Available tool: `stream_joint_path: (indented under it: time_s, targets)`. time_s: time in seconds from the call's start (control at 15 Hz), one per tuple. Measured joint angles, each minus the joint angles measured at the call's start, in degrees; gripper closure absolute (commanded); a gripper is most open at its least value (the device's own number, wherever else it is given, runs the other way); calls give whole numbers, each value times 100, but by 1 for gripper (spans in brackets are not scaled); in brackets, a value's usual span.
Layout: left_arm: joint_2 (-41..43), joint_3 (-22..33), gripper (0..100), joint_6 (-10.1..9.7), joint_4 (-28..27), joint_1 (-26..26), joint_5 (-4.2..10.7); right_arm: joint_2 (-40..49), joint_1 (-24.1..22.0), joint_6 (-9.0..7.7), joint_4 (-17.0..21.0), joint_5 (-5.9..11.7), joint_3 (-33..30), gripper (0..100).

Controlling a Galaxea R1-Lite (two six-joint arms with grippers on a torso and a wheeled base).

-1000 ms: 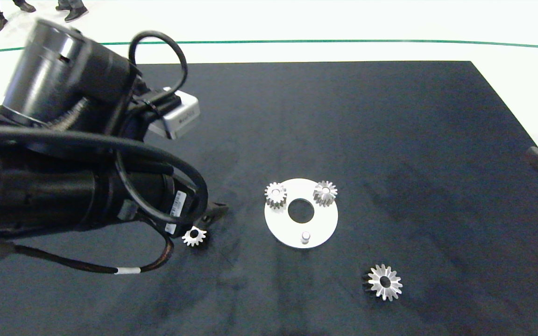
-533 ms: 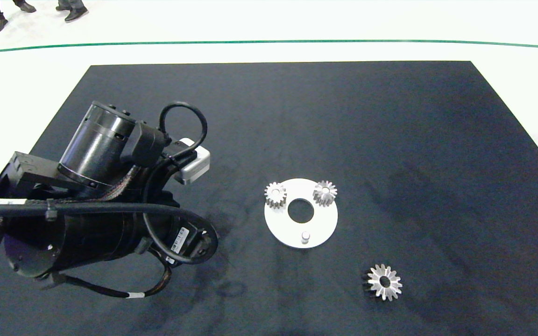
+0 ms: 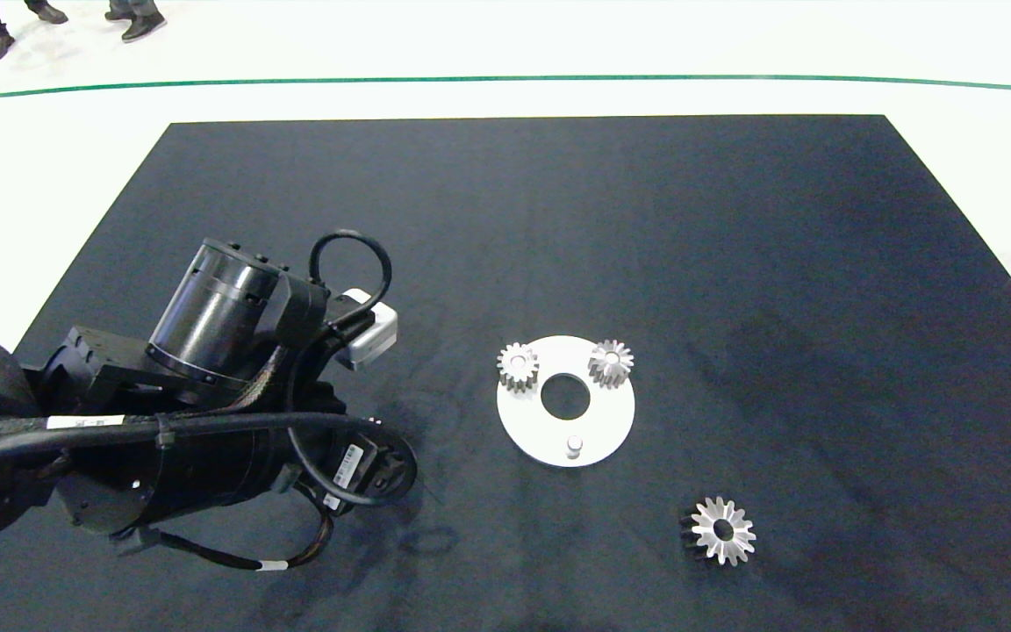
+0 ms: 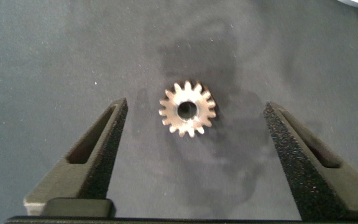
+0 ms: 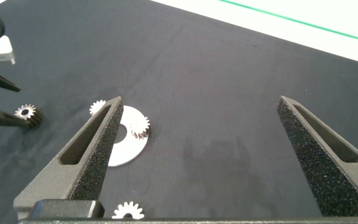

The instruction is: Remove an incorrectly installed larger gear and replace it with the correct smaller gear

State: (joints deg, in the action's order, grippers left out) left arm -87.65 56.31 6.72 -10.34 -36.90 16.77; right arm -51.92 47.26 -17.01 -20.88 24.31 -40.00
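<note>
Silver smaller gear, arm-hidden from above, lies between wide-open left tool.

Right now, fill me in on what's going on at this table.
The left end effector hangs open over the small gear lying loose on the black mat, one finger on each side, not touching it. The white disc carries two other small gears on pegs, and its third peg is bare. The big gear is already off, lying on the mat beside the disc. The right end effector is open at the table's right edge, holding nothing.
</note>
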Motion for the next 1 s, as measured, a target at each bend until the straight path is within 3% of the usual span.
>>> stream_joint_path:
  time_s: [0.33,1.0]
  targets:
    - [-207,-90,25,-27,56,123,-211,-11,0,0,0,0,6,0]
    - [-449,-240,45,-27,393,129,-226,-43,4,0,0,-2,37,0]
